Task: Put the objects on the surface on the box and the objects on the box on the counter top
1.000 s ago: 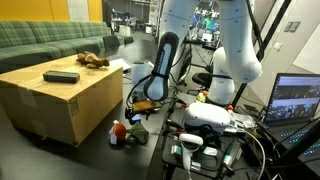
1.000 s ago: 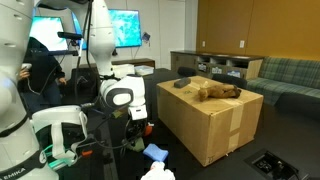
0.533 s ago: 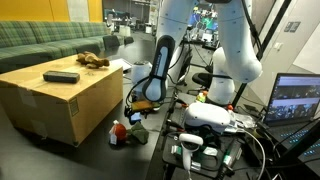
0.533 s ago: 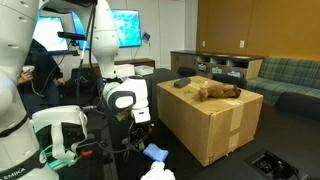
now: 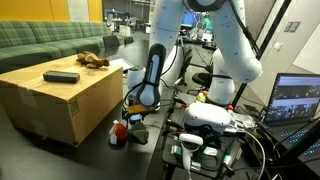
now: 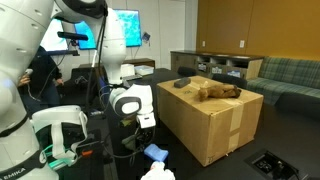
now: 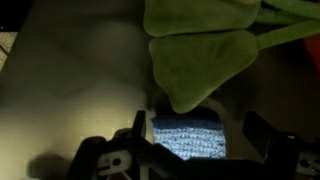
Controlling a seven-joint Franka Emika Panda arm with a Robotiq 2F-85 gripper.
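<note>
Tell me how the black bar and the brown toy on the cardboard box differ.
Colour: the black bar is dark, the brown toy is tan. Shape: the black bar is flat and straight, the brown toy is lumpy. Height: the black bar lies lower than the brown toy. Both rest on top of the box, apart from each other.

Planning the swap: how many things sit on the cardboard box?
2, both on the box top: a flat black object and, apart from it, a brown plush toy. Nothing looks hidden.

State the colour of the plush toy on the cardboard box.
Brown; the plush toy shows best in an exterior view.
</note>
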